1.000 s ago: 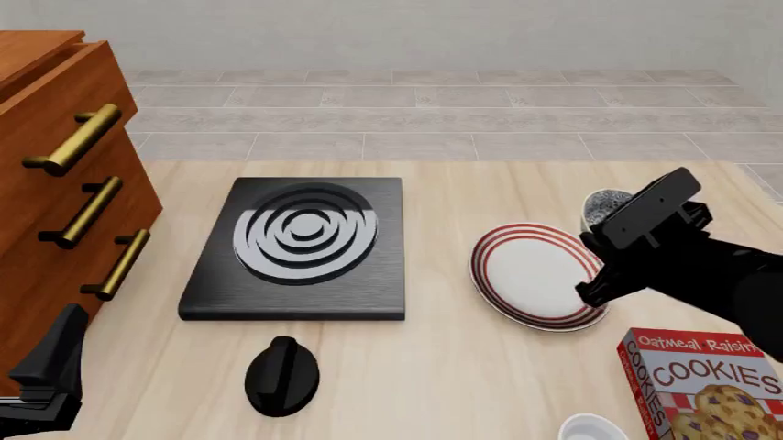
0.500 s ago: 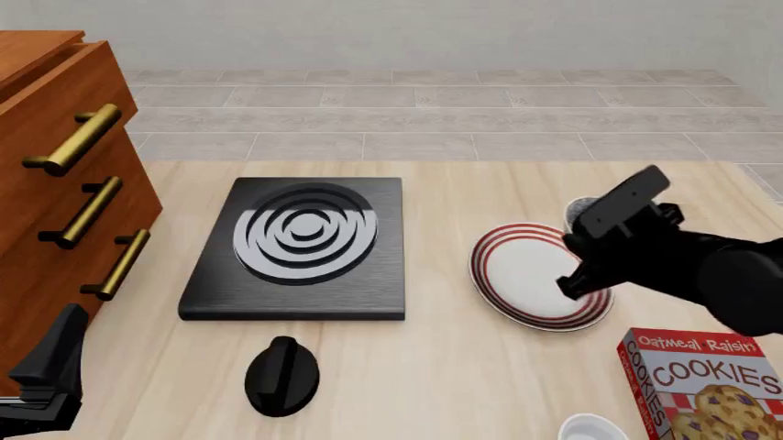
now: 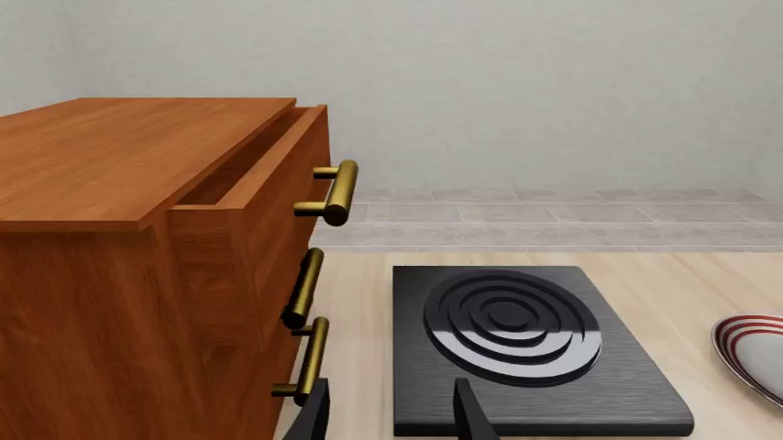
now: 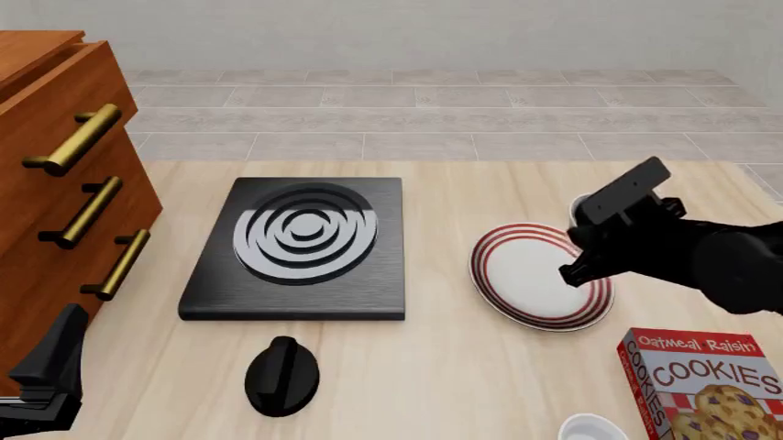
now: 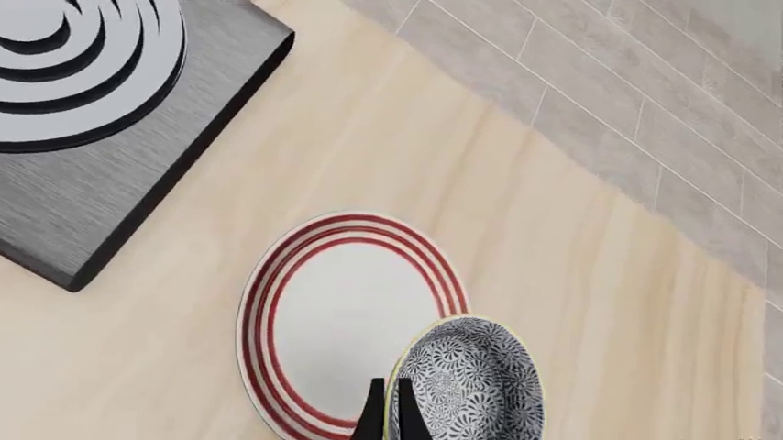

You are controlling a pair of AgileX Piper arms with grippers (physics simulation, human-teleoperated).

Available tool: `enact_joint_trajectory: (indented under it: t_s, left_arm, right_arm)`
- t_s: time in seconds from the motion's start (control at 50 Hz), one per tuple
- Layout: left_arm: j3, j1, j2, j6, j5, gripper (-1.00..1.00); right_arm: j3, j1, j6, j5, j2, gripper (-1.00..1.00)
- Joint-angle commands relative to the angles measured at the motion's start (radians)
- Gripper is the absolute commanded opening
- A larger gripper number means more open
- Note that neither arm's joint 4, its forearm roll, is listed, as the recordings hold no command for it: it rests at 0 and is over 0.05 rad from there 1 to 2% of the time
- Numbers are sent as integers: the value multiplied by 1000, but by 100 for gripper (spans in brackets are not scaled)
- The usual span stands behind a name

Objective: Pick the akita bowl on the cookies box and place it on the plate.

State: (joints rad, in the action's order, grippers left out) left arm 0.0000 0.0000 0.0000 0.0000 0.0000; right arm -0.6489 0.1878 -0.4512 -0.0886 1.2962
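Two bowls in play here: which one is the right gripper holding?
The speckled akita bowl, pinched by its rim in the right gripper over the plate. The plain white bowl sits untouched beside the cookies box.

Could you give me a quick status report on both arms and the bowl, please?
Right tool shut on akita bowl's rim, held over plate's edge. Left tool open, idle by the drawers. Bowl not yet set down. Plate bare.

The light is bright and even — with some glare on the burner rings. The black slab point(image 4: 295, 246) and the plate point(image 4: 538, 275) cast only soft, thin shadows on the table point(image 4: 428, 385). All three renders are sharp to the edges — no blur, no visible distortion.
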Motion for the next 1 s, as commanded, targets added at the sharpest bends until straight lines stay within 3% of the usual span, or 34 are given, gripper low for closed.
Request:
enact_joint_trajectory:
  t_s: [0.02, 0.32, 0.66, 1.0]
  left_arm:
    - [0, 0, 0, 0, 0, 100]
    - [0, 0, 0, 0, 0, 100]
    - [0, 0, 0, 0, 0, 100]
    - [0, 0, 0, 0, 0, 100]
  right_arm:
    - [-18, -9, 27, 29, 38, -100]
    - [-41, -16, 31, 45, 75, -100]
    - [-64, 16, 76, 99, 153, -100]
    - [-70, 14, 67, 131, 195, -100]
